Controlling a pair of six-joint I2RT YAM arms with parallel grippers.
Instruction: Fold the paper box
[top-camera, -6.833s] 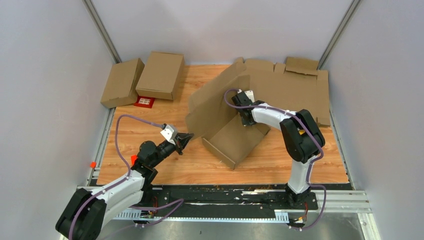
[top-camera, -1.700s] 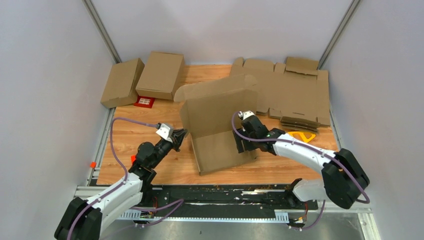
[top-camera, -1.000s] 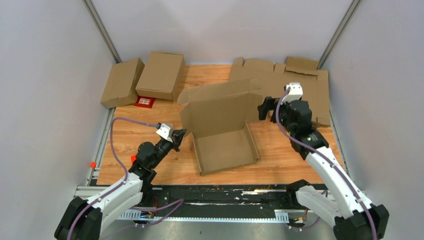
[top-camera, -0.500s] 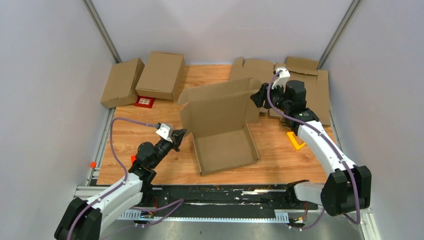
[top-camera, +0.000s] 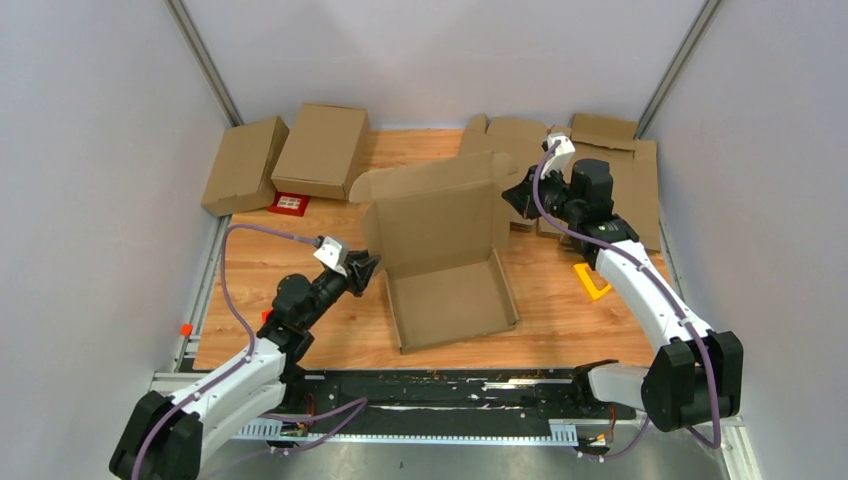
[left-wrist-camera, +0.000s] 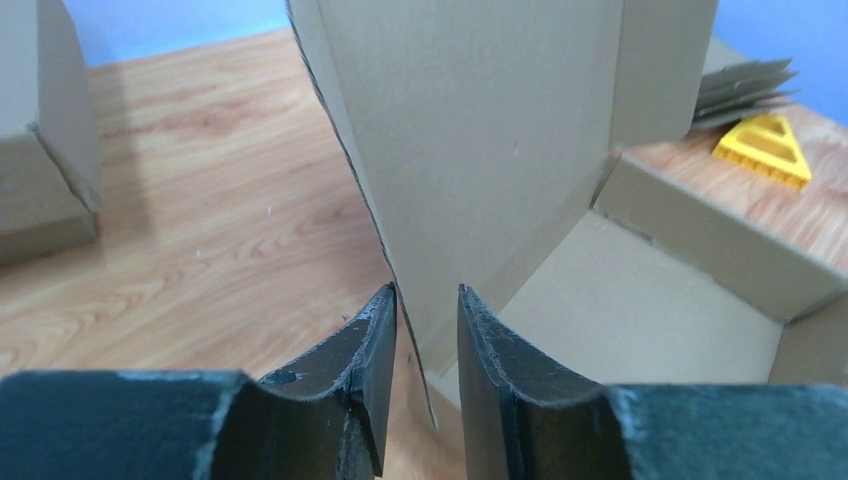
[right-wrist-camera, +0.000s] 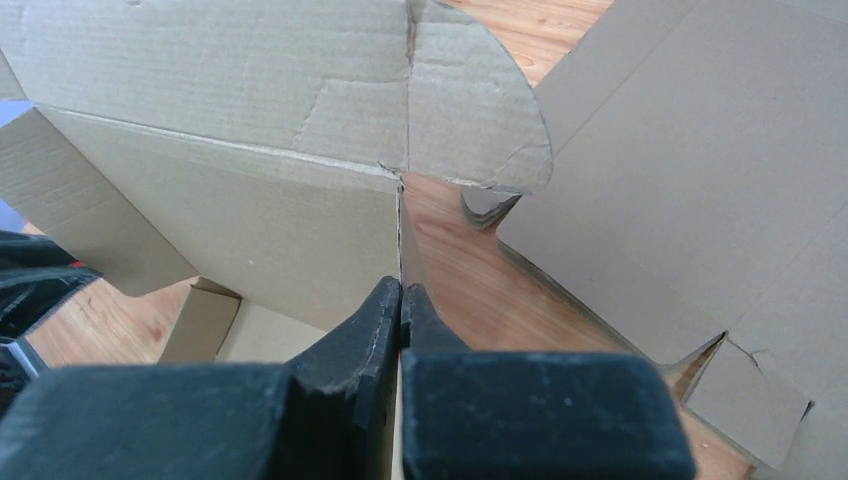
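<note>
- Between the fingers of the left gripper (left-wrist-camera: 425, 330): one side edge of the box (top-camera: 440, 235), jaws a little apart, not pinching it.
- At the tips of the right gripper (right-wrist-camera: 400, 300): the other side edge of the tall back flap, fingers squeezed shut on it.
- Between the two grippers: tray part flat on the table (top-camera: 290, 260), back flap standing up, top flap leaning slightly back.
- Likely light and thin, stiff on the flat parts, bendy only at the crease lines. Easy to dent or tear if pulled hard.
- Best held at a flap edge close to a crease, one gripper on each side.
- Under both grippers: smooth wood, so likely slippy for the box when pushed.
- Behind the right gripper: flat sheets (top-camera: 600, 180). Nearer its base, a yellow tool (top-camera: 590, 283).
- Far past the left gripper: two shut boxes (top-camera: 320, 150) and a red card (top-camera: 290, 203).
- All around: plain walls (top-camera: 100, 200), close in, not much room to swing.
</note>
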